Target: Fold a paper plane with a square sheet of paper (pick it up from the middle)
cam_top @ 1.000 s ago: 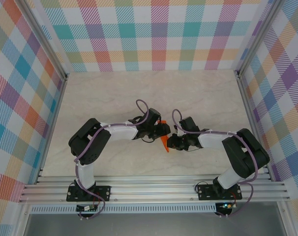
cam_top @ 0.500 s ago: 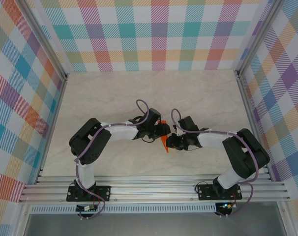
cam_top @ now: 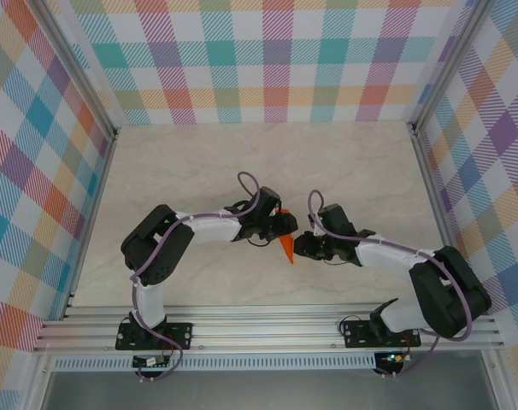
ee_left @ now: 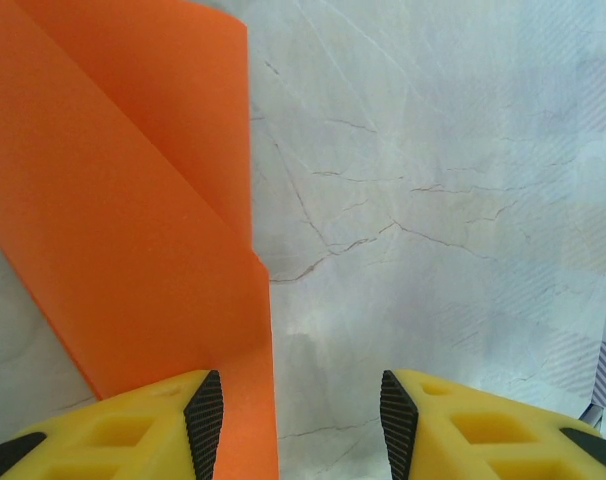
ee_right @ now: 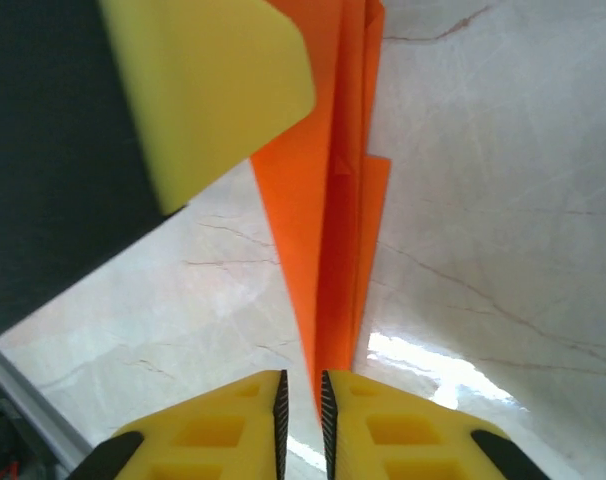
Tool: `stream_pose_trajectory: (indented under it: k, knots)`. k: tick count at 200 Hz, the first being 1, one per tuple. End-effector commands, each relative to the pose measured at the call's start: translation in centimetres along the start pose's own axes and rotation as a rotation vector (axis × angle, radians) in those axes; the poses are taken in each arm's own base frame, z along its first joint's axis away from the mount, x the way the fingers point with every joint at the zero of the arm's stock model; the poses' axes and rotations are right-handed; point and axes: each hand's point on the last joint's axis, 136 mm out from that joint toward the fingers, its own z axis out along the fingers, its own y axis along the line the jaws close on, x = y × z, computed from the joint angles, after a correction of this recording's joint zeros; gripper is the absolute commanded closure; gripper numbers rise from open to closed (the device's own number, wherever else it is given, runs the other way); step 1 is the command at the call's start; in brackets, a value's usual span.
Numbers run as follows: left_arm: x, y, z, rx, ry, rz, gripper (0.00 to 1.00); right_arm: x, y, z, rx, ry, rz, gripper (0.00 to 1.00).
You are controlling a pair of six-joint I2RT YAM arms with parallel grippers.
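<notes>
At the right tool (ee_right: 303, 385): the two yellow fingers are almost together, and the narrow pointed tip of the orange paper plane (ee_right: 328, 200) lies beyond them, not pinched between their black pads.
Paper plane, right wrist view: it rises from its tip as a long thin wedge with several folded layers side by side, widening away from the fingers.
Left tool (ee_left: 301, 395): its fingers stand well apart, with bare surface (ee_left: 433, 150) visible in the gap between them.
Paper plane, left wrist view: a broad orange fold (ee_left: 113, 200) lies against the inner side of one finger and does not reach the other finger.
Left tool, right wrist view: one yellow finger (ee_right: 213, 80) sits just beside the wide end of the paper.
From above: the left tool (cam_top: 286, 224) and right tool (cam_top: 298, 246) meet near the middle of the surface (cam_top: 199, 162), towards the near edge.
Paper plane from above: a small orange dart (cam_top: 286, 248) sits between the two tools, with its point aimed at the near edge.
Surface: pale, marbled with fine veins.
Surroundings: pastel checked walls (cam_top: 276, 60) close in three sides, and a metal rail (cam_top: 267, 329) at the near edge carries both arm bases.
</notes>
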Motion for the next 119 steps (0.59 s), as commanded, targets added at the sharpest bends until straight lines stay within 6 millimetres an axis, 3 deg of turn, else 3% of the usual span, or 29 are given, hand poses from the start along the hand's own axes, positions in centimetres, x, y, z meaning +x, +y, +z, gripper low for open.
stream_pose_trajectory:
  k: [1,38,119]
  knots:
    - [-0.1,0.3,0.4,-0.014,0.014,0.008,0.52,-0.1,1.9,-0.1,-0.106,-0.001,0.011,0.87]
    - [-0.2,0.3,0.3,-0.015,0.011,0.006,0.52,-0.8,3.5,0.5,-0.187,0.004,0.037,0.92]
    - [-0.1,0.3,0.3,-0.013,0.016,0.01,0.52,-0.5,1.6,2.9,-0.151,0.029,0.126,0.95]
